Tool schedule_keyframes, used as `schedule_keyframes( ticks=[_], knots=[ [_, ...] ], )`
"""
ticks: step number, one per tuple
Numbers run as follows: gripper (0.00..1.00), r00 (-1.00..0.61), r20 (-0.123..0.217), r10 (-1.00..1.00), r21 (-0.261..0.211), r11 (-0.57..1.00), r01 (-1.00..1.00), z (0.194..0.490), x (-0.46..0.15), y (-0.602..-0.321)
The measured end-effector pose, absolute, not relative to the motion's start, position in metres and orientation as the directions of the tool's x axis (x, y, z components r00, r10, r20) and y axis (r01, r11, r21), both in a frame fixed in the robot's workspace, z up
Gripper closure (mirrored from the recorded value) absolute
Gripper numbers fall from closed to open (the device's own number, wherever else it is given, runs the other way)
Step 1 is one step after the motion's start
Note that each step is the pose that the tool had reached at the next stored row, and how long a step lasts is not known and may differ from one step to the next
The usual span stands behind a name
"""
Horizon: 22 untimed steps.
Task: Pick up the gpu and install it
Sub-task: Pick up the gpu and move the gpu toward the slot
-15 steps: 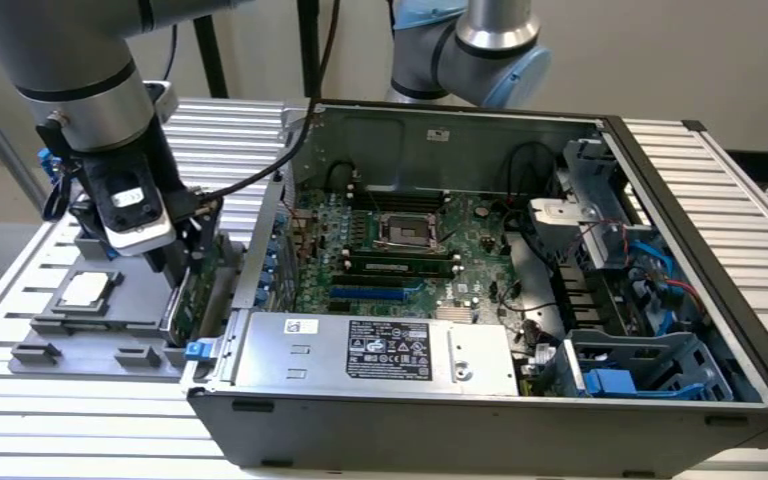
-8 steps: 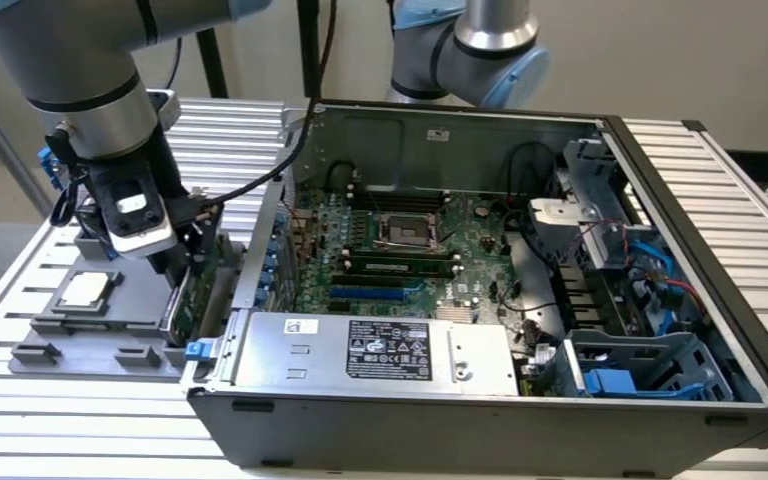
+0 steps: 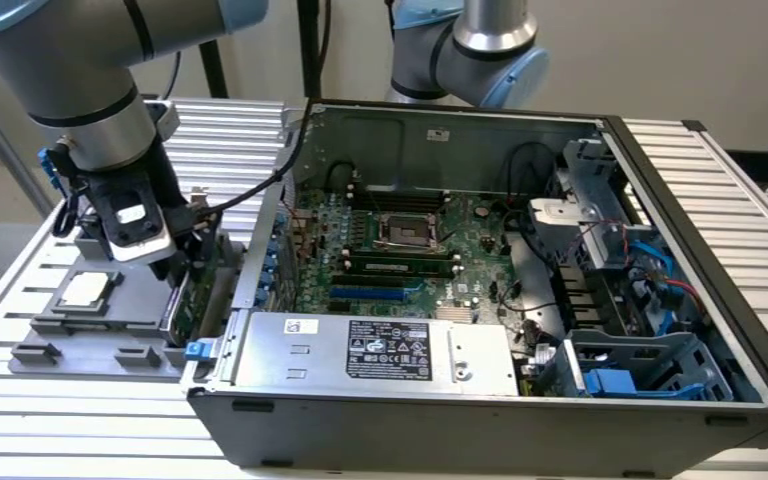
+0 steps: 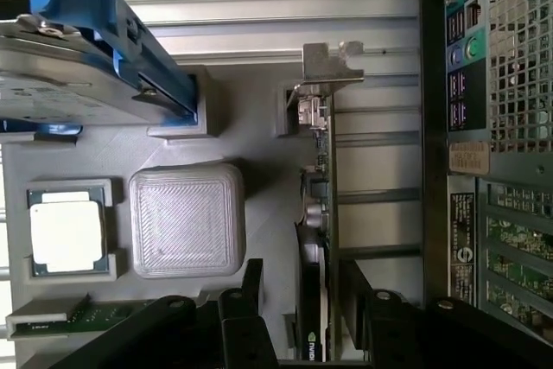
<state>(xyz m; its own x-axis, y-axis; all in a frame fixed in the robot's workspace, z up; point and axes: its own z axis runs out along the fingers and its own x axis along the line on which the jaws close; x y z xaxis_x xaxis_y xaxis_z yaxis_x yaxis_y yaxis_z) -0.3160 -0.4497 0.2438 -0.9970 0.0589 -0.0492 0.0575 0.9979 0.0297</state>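
Landmark: the grey tray [image 3: 91,345]; refer every position below to it.
Task item: the gpu [image 4: 321,170] stands on its long edge in a slot along the tray's side nearest the computer case [image 3: 491,420].
Reason for stance: standing upright, the card appears to offer both flat faces to a pinch. Its silver bracket [image 4: 328,65] sits at the slot's end, which likely keeps the card from sliding.
Claw: the gripper [image 4: 304,293] hangs over the tray with its jaws spread wide, one finger on each side of the card. You see no contact, and nothing is held.
Reason for claw stance: the straddle suggests alignment for a grasp across the card's thickness.
Case: lies on its side just beside the tray with the panel off and the motherboard [image 3: 398,240] facing up, presumably for access from above.
Count, on the tray: one gpu, one processor [image 4: 67,232] in its pocket, one hard drive [image 4: 78,71] in a blue frame, one memory stick [image 4: 69,321], one blank raised pad [image 4: 186,218].
Count, beside the tray: one case.
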Motion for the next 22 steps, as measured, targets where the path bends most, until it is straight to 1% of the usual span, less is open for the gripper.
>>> schedule_keyframes(
  ticks=[20,21,22],
  knots=[
    [0.52,-0.997,-0.055,0.059,0.03,0.998,0.057,0.238,-0.3102,-0.4457],
    [0.54,-0.997,-0.055,0.059,0.03,0.998,0.057,0.238,-0.31,-0.4457],
    [0.54,-0.997,-0.055,0.059,0.03,0.998,0.057,0.238,-0.3099,-0.4457]
  ],
)
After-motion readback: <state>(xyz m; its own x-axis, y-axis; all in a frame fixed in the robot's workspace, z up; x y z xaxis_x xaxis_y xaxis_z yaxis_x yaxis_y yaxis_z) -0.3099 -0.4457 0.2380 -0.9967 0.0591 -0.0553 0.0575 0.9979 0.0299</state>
